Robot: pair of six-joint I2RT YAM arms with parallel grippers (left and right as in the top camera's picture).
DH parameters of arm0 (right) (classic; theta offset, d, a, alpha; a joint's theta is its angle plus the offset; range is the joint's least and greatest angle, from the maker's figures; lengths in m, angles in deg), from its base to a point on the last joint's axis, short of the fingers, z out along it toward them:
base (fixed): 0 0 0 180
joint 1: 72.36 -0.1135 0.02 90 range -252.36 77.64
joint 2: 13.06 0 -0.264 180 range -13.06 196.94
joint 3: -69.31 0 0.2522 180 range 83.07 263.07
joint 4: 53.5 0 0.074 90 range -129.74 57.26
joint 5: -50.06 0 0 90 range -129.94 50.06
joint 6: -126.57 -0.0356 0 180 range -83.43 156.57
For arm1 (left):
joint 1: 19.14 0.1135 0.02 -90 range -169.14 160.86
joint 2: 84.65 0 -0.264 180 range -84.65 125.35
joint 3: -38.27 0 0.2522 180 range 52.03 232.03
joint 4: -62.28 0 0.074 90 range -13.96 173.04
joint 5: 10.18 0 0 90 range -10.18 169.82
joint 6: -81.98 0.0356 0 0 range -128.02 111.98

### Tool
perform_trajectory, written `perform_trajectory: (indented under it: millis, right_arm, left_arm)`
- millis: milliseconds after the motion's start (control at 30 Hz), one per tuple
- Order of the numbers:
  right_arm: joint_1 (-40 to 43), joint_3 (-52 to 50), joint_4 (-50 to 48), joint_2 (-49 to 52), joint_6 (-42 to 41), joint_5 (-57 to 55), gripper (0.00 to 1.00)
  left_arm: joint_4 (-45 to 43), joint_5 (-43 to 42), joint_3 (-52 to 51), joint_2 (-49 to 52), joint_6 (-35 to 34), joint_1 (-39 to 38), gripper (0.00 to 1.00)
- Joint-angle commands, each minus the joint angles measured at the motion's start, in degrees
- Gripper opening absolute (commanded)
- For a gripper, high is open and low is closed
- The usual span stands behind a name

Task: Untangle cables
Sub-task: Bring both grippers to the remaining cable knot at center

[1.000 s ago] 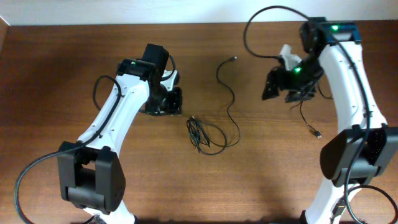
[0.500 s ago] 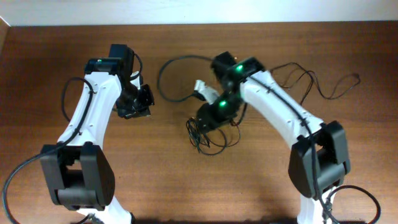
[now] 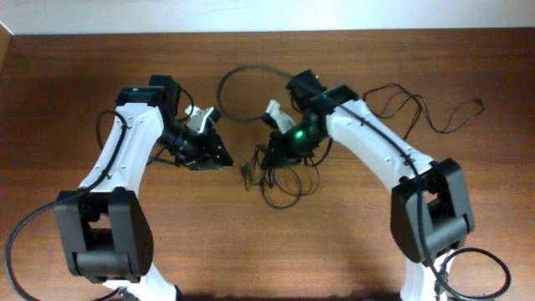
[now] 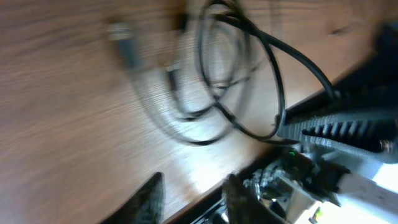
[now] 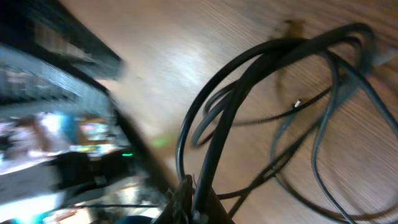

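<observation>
Near left claw (image 3: 219, 157), cables (image 3: 284, 181), right claw (image 3: 267, 157) gripping

Thin black cables (image 3: 280, 171) lie tangled in loose central loops.

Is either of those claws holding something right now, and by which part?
The right gripper seems to pinch the cables at the spot where several loops bunch together, though that view is blurred. The left gripper is open and holds nothing.
</observation>
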Motion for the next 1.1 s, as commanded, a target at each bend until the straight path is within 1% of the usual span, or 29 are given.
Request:
perform_trajectory:
  millis: [0, 33, 167, 233, 300, 400, 467, 533, 567, 600, 633, 667, 700, 733, 767, 800, 867, 900, 1000, 1067]
  right_arm:
    - [3.93, -0.17, 1.55, -1.40, 2.64, 10.95, 0.04]
    - [4.15, -0.17, 1.57, -1.40, 2.64, 10.95, 0.04]
    - [4.13, -0.17, 1.55, -1.40, 2.64, 10.95, 0.04]
    - [4.09, -0.17, 1.57, -1.40, 2.32, 10.95, 0.04]
    - [4.48, -0.17, 1.40, -1.40, 1.11, 10.95, 0.04]
    - [4.50, -0.17, 1.36, -1.40, 1.14, 10.93, 0.04]
    - [4.52, -0.17, 1.38, -1.40, 1.14, 10.93, 0.04]
    - [4.52, -0.17, 1.38, -1.40, 1.14, 10.93, 0.04]
    - [4.52, -0.17, 1.38, -1.40, 1.16, 10.91, 0.04]
    - [4.52, -0.17, 1.40, -1.40, 1.14, 10.49, 0.04]
    - [4.55, -0.17, 1.40, -1.40, 1.16, 9.40, 0.04]
    - [4.59, -0.17, 1.53, -1.40, 1.14, 7.26, 0.04]
    - [4.70, -0.17, 2.16, -1.40, 1.16, 5.22, 0.04]
    - [5.03, -0.17, 3.19, -1.40, 1.16, 3.96, 0.04]
    - [5.70, -0.17, 4.35, -1.40, 1.16, 2.62, 0.04]
    - [6.75, -0.17, 5.64, -1.40, 1.18, 0.57, 0.04]
    - [8.79, -0.17, 8.09, -1.40, 1.18, -3.52, 0.04]
    - [9.84, -0.20, 9.31, -1.40, 1.18, -6.10, 0.04]
    - [11.52, -0.24, 11.47, -1.40, 1.18, -13.55, 0.04]
    - [11.72, -0.24, 11.98, -1.40, 1.18, -16.02, 0.04]
  left_arm:
    - [-0.46, -9.22, -0.33, -0.02, 7.32, 0.35, 0.43]
    - [-1.38, -9.22, -0.33, -0.02, 7.30, 0.35, 0.47]
    - [-3.85, -9.01, -0.35, 0.00, 7.28, 0.33, 0.48]
    - [-4.35, -8.70, -0.50, 0.00, 7.30, 0.22, 0.46]
    - [-6.01, -7.30, -1.79, 0.00, 7.28, -0.98, 0.38]
    - [-9.79, -7.30, -5.25, 0.00, 7.23, -4.11, 0.38]
    - [-14.38, -7.28, -7.37, 0.00, 4.39, -6.19, 0.45]
    - [-18.21, -7.08, -8.59, 0.00, 1.38, -8.13, 0.47]
    - [-19.06, -6.40, -8.59, 0.00, 1.20, -8.90, 0.44]
    - [-19.65, -5.44, -8.59, 0.00, 1.20, -9.35, 0.29]
    - [-19.87, -4.11, -8.59, 0.00, 1.20, -9.42, 0.00]
    - [-19.82, -1.01, -8.59, 0.00, 1.16, -9.22, 0.00]
    - [-19.74, 3.19, -8.59, 0.00, -0.85, -8.85, 0.00]
    - [-19.17, 10.14, -8.59, 0.00, -5.01, -7.76, 0.00]
    - [-18.29, 14.43, -8.59, -0.02, -7.78, -6.16, 0.00]
    - [-17.53, 14.82, -8.57, -0.02, -7.89, -4.20, 0.00]
    - [-15.80, 13.42, -8.48, -0.24, -7.80, 0.22, 0.00]
    - [-15.21, 10.95, -8.46, -0.76, -7.19, 2.29, 0.00]
    - [-15.08, -3.04, -8.46, -4.57, -1.70, 8.44, 0.00]
    - [-15.13, -8.20, -8.07, -8.33, -1.09, 11.89, 0.00]
